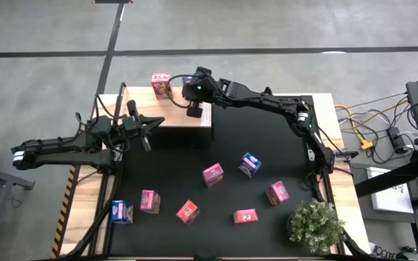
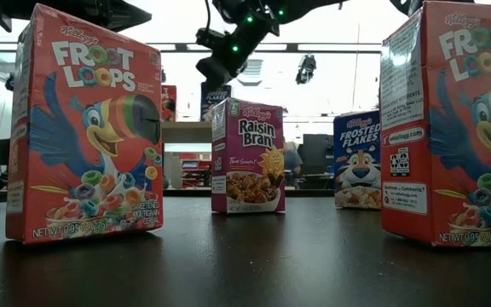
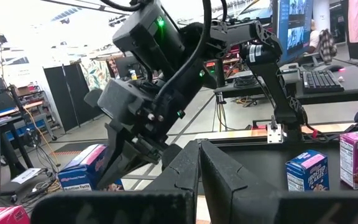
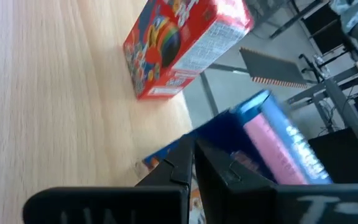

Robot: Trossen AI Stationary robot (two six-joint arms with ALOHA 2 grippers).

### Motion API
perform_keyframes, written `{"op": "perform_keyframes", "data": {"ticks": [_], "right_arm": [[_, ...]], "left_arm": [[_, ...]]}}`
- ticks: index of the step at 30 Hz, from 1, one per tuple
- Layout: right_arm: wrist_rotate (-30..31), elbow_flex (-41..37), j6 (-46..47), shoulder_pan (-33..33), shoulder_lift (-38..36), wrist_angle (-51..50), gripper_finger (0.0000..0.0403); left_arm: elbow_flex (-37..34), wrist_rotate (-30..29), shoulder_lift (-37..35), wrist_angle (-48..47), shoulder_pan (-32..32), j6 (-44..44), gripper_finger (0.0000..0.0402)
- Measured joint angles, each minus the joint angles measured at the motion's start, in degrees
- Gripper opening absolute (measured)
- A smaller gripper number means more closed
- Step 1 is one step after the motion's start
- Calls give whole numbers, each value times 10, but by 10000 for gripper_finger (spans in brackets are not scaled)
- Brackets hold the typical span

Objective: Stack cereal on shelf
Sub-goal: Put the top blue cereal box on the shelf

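A red Froot Loops box is seen upright on the pale wooden shelf in the upper middle of the high view, near the middle of the shelf's far edge. A blue box with a pink face stands just beside it, partly hidden behind the right gripper, whose jaws are pressed together with nothing between them. Seven more cartons are scattered on the black mat in the lower half: pink ones near the centre, a blue Frosted Flakes box to its right, and another blue box at lower left. In the low view a magenta Raisin Bran box is shown upright at centre. The left gripper is held at the shelf's left edge, jaws together and empty. A potted plant sits at lower right.
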Motion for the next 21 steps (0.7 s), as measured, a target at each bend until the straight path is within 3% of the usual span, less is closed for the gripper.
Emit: {"op": "perform_keyframes", "data": {"ticks": [21], "right_arm": [[0, 0, -2, -18, 0, 8, 9]], "left_arm": [[0, 0, 0, 0, 0, 0, 0]]}}
